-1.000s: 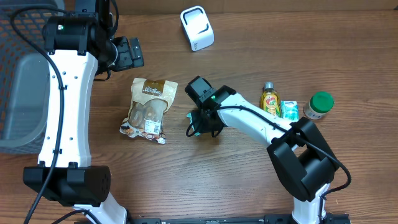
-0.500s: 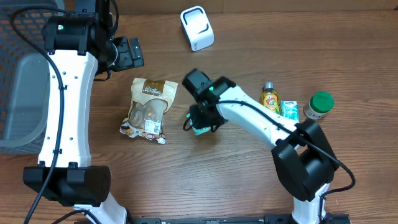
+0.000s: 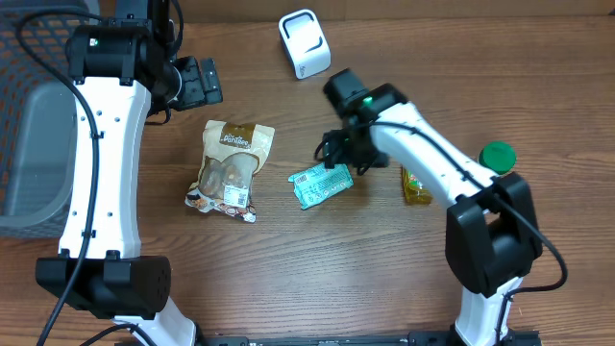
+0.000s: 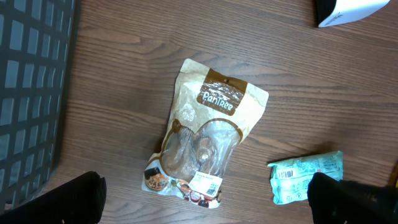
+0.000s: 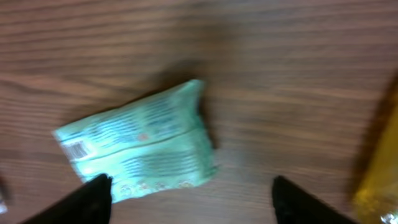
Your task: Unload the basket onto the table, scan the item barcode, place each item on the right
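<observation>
A pale green packet (image 3: pixel 322 185) lies flat on the wooden table, free of any gripper. In the right wrist view the packet (image 5: pixel 137 149) shows a small barcode at its left end. My right gripper (image 5: pixel 193 202) hangs open just above and behind it, nothing between its fingers; from overhead the right gripper (image 3: pixel 338 152) sits at the packet's upper right. The white scanner (image 3: pixel 305 43) stands at the back centre. My left gripper (image 3: pixel 197 82) is wide open and empty at the back left. In the left wrist view the left gripper (image 4: pixel 208 208) looks down on the brown snack pouch.
A brown snack pouch (image 3: pixel 231 168) lies left of the packet. A yellow bottle (image 3: pixel 415 187) lies partly under the right arm, and a green-lidded jar (image 3: pixel 498 156) stands at the right. A dark mesh basket (image 3: pixel 29 144) fills the left edge.
My right gripper opened and let the green packet go onto the table, then drew back up and to the right. The yellow bottle now shows its lower part instead of its top. The left arm has not moved.
</observation>
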`<action>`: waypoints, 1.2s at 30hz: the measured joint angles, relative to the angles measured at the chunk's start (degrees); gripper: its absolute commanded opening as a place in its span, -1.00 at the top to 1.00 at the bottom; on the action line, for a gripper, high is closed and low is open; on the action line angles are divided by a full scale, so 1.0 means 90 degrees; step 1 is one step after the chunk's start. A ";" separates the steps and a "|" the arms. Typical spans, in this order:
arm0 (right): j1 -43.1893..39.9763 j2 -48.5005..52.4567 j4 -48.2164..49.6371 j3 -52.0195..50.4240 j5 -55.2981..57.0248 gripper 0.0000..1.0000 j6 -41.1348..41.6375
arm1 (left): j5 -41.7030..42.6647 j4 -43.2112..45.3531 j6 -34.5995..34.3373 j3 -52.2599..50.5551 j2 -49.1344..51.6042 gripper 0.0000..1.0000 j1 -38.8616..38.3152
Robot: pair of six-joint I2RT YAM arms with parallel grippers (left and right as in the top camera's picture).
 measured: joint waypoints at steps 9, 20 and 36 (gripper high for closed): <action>-0.0432 0.0000 -0.0019 -0.0005 -0.0678 -1.00 -0.0413 | 0.0002 0.0000 0.0000 0.0000 0.0000 -0.99 0.0000; -0.0447 0.0000 0.0661 -0.0481 -0.1156 -0.65 -0.0692 | 0.0000 0.0000 0.0000 0.0000 0.0000 -0.99 0.0000; -0.0447 0.0000 0.2380 -0.1926 -0.1642 -0.03 -0.0529 | 0.0002 0.0000 0.0000 0.0000 0.0000 -0.99 0.0000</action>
